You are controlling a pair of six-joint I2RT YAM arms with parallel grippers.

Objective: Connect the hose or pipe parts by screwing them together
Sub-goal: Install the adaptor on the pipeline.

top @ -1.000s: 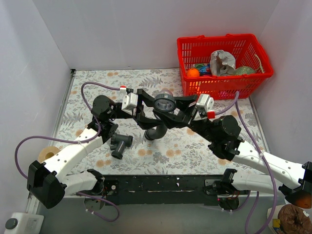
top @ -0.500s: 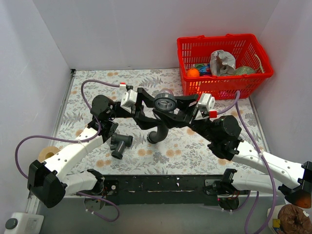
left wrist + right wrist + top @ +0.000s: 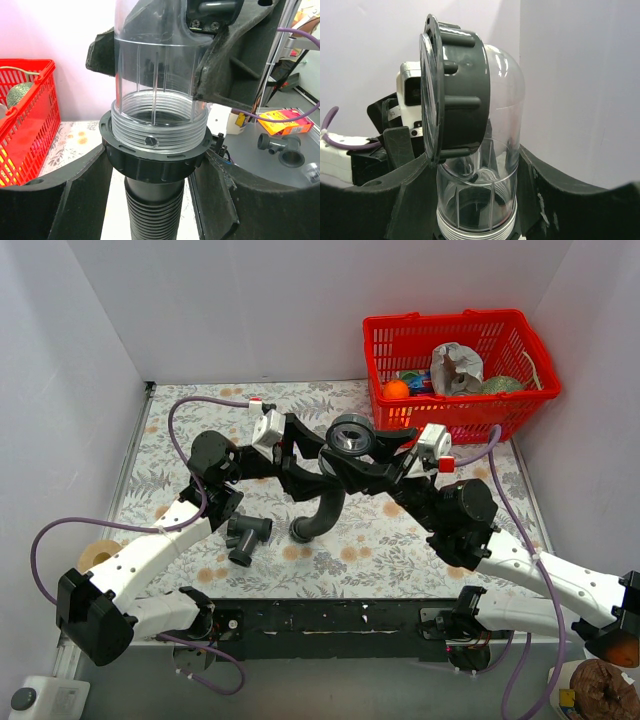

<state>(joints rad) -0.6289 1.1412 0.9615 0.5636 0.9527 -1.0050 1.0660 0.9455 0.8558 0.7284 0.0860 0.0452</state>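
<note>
The black ribbed hose (image 3: 322,512) hangs in mid-air between my two arms, its lower end curling down toward the table. My left gripper (image 3: 155,170) is shut on the hose's black collar nut (image 3: 150,160), one finger on each side. A clear plastic elbow (image 3: 155,75) stands with its threaded end in that collar. My right gripper (image 3: 477,200) is shut on the clear elbow (image 3: 500,150), which carries a dark nut (image 3: 460,90) on its upper opening. The grey T-shaped fitting (image 3: 247,536) lies on the table, left of the hose and apart from both grippers.
A red basket (image 3: 440,318) with several items stands at the back right. A tape roll (image 3: 100,556) lies by the left arm. Purple cables loop around both arms. White walls close in the floral mat on three sides.
Both grippers have carried the hose and elbow a little toward the back and higher. The elbow's nut now faces more upward, and the hose's loose end has swung left.
</note>
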